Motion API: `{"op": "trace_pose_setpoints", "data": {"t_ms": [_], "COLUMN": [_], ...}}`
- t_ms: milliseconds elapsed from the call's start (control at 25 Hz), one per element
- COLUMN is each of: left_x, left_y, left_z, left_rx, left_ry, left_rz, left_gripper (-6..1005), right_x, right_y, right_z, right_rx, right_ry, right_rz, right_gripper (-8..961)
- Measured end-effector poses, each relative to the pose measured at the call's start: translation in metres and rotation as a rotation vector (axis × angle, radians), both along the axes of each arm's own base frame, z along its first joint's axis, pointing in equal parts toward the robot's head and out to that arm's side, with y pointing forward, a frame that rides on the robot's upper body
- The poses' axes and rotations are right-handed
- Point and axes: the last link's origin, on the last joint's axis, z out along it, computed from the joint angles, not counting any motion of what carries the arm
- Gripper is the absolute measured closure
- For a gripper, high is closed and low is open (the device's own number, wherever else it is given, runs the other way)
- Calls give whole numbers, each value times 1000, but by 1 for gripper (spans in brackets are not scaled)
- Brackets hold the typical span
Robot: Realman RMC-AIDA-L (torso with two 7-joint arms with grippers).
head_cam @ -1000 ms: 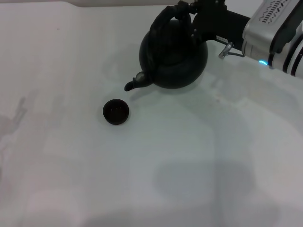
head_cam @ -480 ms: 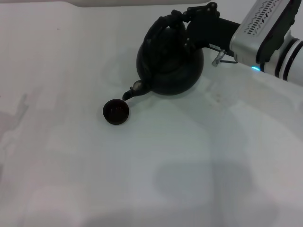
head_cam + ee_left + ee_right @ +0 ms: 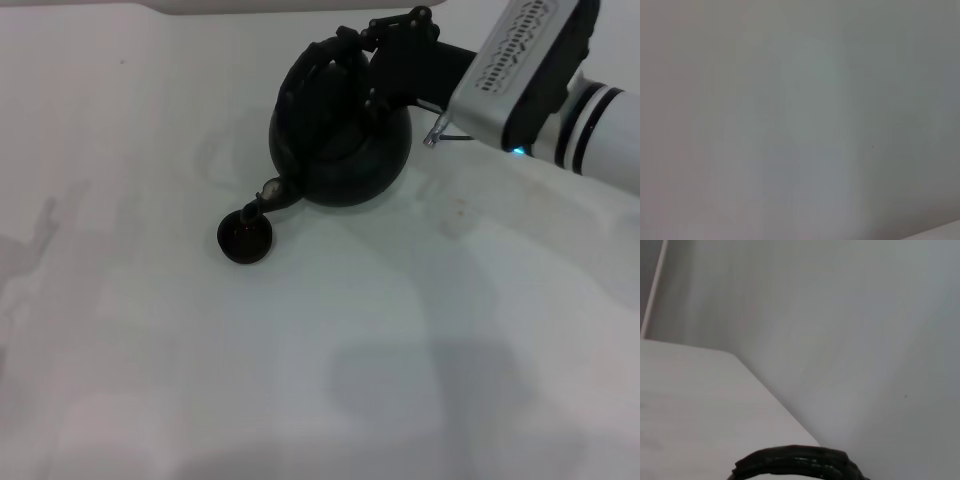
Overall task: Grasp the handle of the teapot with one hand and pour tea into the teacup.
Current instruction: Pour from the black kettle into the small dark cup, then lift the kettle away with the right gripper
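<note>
While the right gripper (image 3: 358,62) has its jaws pinching the handle (image 3: 322,62), the teapot (image 3: 340,135) tilts at the desk's (image 3: 150,340) far side, spout directly over the teacup (image 3: 245,238).

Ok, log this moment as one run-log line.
phase: pouring | right gripper: shut on handle | teapot: tilted, spout over teacup | tea: not visible | left arm: out of view
</note>
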Motion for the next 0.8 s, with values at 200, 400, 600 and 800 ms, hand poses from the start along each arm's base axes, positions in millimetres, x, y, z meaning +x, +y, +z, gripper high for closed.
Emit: {"op": "trace_pose_setpoints", "data": {"t_ms": [200, 400, 600, 800], "left_x": [0, 0, 1, 2], "left_y": [0, 0, 3, 4], "left_z": [0, 0, 0, 0], "left_rx": [0, 1, 0, -1], "left_ry": [0, 0, 0, 1], "left_rz": [1, -1, -6, -6], "left_gripper": [204, 204, 203, 202], "right_x": [0, 2, 7, 7], "right_y": [-1, 2, 4, 4], "right_z": [-1, 2, 6, 7], "right_rx": [6, 30, 72, 90], "right_ry": [-14, -25, -67, -89], "right_rz": [-2, -16, -21, -23], "right_gripper": [825, 827, 829, 828]}}
